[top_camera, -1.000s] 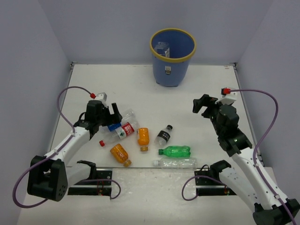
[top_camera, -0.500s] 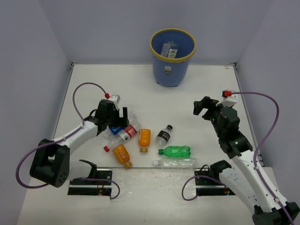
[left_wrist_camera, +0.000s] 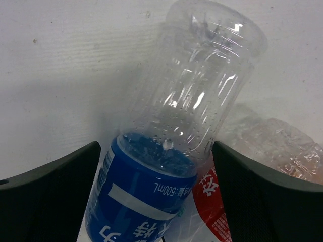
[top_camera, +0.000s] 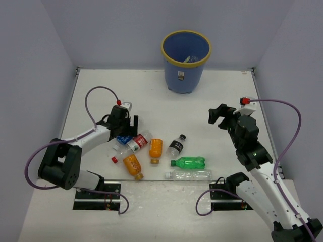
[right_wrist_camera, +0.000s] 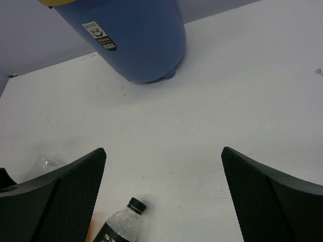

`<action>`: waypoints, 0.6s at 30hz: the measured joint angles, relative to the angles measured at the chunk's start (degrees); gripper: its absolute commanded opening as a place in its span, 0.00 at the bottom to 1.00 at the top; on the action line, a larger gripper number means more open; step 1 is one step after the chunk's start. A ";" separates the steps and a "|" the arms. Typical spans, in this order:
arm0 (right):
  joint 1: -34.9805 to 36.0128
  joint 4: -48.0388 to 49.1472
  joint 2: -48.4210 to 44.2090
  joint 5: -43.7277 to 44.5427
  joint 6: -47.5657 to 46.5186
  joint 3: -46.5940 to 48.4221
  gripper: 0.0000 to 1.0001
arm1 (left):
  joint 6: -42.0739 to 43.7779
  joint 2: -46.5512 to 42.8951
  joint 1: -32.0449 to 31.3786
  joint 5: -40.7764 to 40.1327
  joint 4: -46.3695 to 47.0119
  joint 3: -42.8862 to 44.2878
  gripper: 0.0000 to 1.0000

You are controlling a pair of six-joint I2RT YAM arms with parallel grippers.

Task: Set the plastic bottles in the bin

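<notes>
The blue bin with a yellow rim stands at the far middle of the table. Several plastic bottles lie in front of my left arm. My left gripper is open and straddles the blue-labelled clear bottle, one finger on each side with small gaps. Beside it lies a crumpled red-labelled bottle. Further right lie an orange bottle, a second orange one, a black-labelled one, a green one and a plain clear one. My right gripper hangs open and empty above the table.
The right wrist view shows the bin's base ahead and the black-labelled bottle's cap below the open gripper. The red-labelled bottle's red cap lies near the orange bottle. Grey walls close in the white table on three sides.
My left gripper has moved right and down onto the blue-labelled bottle, and its jaws have narrowed a little. The clear bottle seen in the bin's mouth has dropped out of sight. The right arm barely moved.
</notes>
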 measured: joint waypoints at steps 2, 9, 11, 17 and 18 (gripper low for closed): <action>-0.11 0.02 0.00 -0.41 -0.02 0.00 0.99 | 0.36 1.01 -0.07 -0.03 -0.14 0.65 0.54; -0.21 0.00 -0.06 -1.85 -0.07 -0.02 0.99 | 1.65 1.79 -0.33 0.75 -0.11 4.30 0.42; -0.21 -0.02 -0.05 -2.62 -0.09 -0.02 0.99 | 1.95 1.79 -0.33 1.00 -0.15 5.63 0.42; -0.36 0.02 -0.19 -3.65 -0.09 -0.02 0.99 | 4.04 1.79 -0.33 1.80 -1.68 15.76 0.39; -0.40 0.02 -0.27 -3.91 -0.11 -0.02 0.99 | 4.79 1.63 -0.33 2.75 -1.34 17.92 0.40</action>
